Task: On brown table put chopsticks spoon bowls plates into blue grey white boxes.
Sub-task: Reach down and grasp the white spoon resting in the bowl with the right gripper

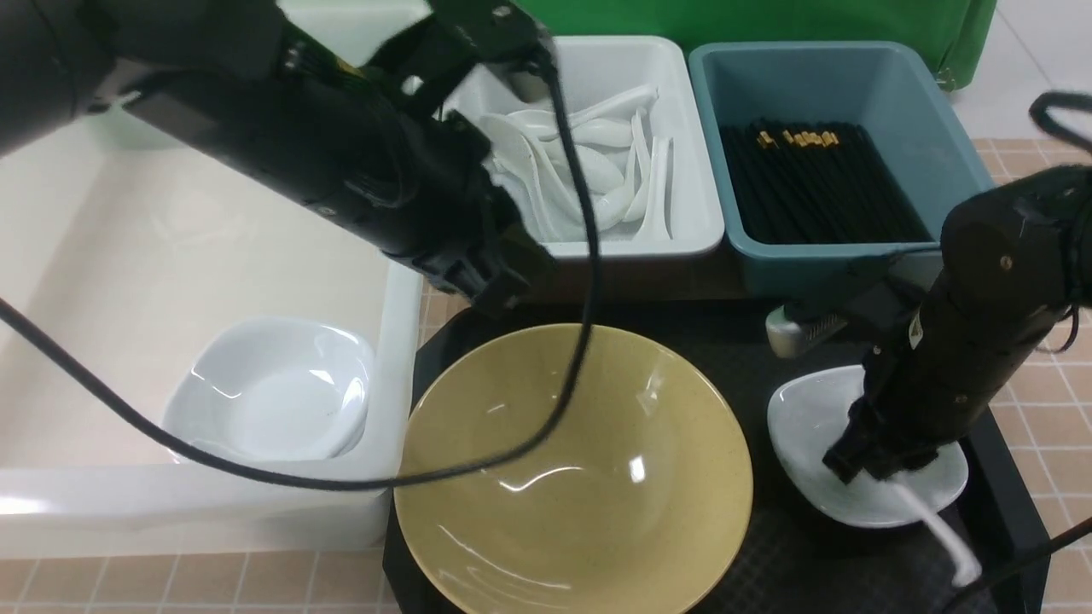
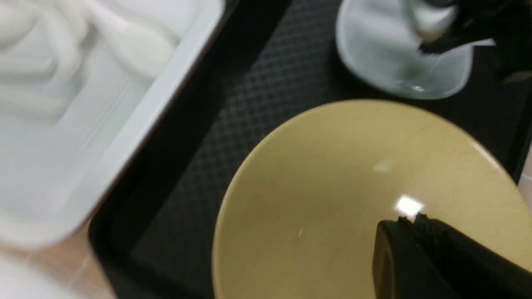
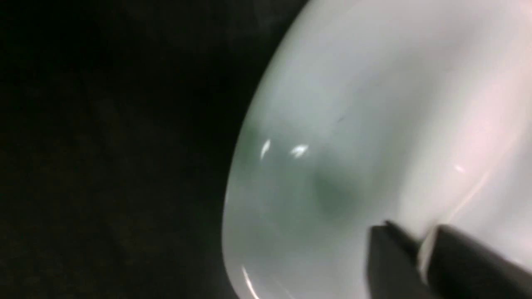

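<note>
The olive-yellow bowl [image 1: 572, 469] sits on the black tray, and my left gripper [image 1: 495, 298] hangs shut and empty above its far rim; the left wrist view puts this gripper [image 2: 409, 220] over the bowl [image 2: 332, 187]. To the right, a small white plate [image 1: 810, 418] holds the spoon, whose handle [image 1: 938, 527] sticks out towards the front. My right gripper [image 1: 853, 465] reaches down into that plate. In the right wrist view the right gripper [image 3: 415, 234] is closing on the spoon's white handle [image 3: 423, 253] above the plate [image 3: 353, 124].
The large white box [image 1: 401, 341] on the left holds one white bowl [image 1: 273, 392]. Behind, the grey box [image 1: 682, 170] holds several spoons [image 1: 589, 162] and the blue box [image 1: 930, 145] holds chopsticks [image 1: 810, 183]. The black tray [image 1: 785, 554] lies on the brown table [image 1: 1049, 409].
</note>
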Tool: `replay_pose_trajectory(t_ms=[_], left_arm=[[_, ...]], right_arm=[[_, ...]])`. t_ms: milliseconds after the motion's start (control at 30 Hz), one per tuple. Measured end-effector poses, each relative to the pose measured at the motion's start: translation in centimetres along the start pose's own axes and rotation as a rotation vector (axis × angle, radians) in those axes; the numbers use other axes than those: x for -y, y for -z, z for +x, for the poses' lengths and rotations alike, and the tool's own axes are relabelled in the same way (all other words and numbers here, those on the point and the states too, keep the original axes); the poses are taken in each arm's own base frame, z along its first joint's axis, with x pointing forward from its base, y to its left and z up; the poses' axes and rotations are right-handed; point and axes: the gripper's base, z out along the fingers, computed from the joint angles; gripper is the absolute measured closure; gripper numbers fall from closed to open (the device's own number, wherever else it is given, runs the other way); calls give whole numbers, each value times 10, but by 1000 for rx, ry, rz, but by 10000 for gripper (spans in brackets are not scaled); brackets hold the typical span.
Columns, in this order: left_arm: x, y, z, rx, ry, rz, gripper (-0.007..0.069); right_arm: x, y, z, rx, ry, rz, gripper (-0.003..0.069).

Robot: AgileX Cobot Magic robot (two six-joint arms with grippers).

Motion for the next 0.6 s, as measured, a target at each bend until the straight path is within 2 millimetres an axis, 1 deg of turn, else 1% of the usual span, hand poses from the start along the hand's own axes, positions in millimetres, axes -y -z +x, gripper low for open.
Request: replay_pose_trajectory(t_ms=[67,133,167,200,267,300,367,433,500,533,567,600], left_arm=[[-13,11,6,3,79,-34,623],[-28,29,14,32,159,-86,623],[-33,35,16,45,186,-104,623],[-39,45,20,68,215,-129,623],[-44,56,23,94,247,-152,623],[-45,58,24,99,252,-157,623],[-47,65,28,103,269,-169,623],[-47,66,29,96,271,-163,623],[-46,63,31,94,272,-149,623],[-46,62,31,94,272,-147,623],[-46,61,32,95,268,-142,623],[-46,58,34,98,264,-133,623]], right_arm=[[3,23,-12,85,9,14,612],[7,54,-31,216,15,29,620],[8,65,-39,273,22,32,621],[9,78,-49,338,30,37,621],[11,103,-66,445,38,53,621],[12,107,-69,461,36,55,622],[16,125,-84,515,32,66,622],[18,128,-85,489,32,67,622],[16,123,-78,385,35,44,622],[16,122,-77,375,35,42,622],[15,118,-73,334,36,33,622],[13,109,-66,265,37,17,622]])
